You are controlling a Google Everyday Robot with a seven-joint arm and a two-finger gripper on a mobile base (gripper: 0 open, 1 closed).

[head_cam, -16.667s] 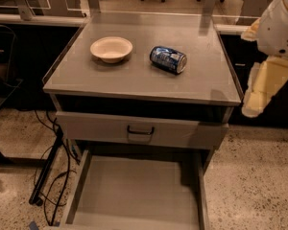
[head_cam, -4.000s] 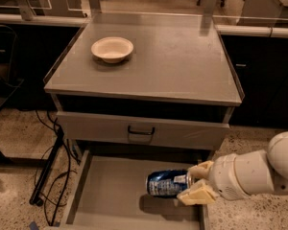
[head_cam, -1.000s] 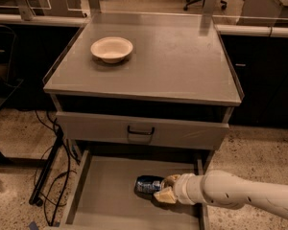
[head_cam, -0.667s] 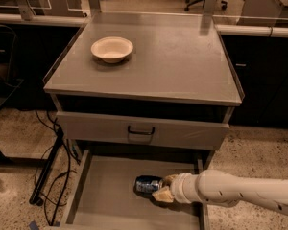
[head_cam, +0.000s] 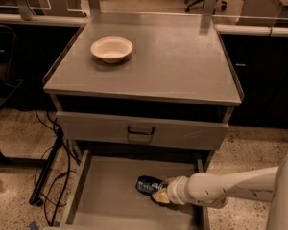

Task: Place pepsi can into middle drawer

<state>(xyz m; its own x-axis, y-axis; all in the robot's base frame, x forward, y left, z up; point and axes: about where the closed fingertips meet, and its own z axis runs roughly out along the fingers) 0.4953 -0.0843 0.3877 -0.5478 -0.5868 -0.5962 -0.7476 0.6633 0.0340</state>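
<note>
The pepsi can (head_cam: 148, 184), blue with a silver end, lies on its side on the floor of the open middle drawer (head_cam: 110, 195), right of its middle. My gripper (head_cam: 162, 191) reaches in from the right on a white arm, low over the drawer floor, and its cream fingers sit against the can's right end. The can's right part is hidden behind them.
A cream bowl (head_cam: 111, 48) stands on the cabinet top at the back left. The closed drawer front with a dark handle (head_cam: 140, 131) is right above the open drawer. Black cables (head_cam: 53, 176) hang at the cabinet's left. Office chairs stand far behind.
The can went from the cabinet top down into the open drawer, carried by the gripper. In the last second the can and gripper have hardly moved.
</note>
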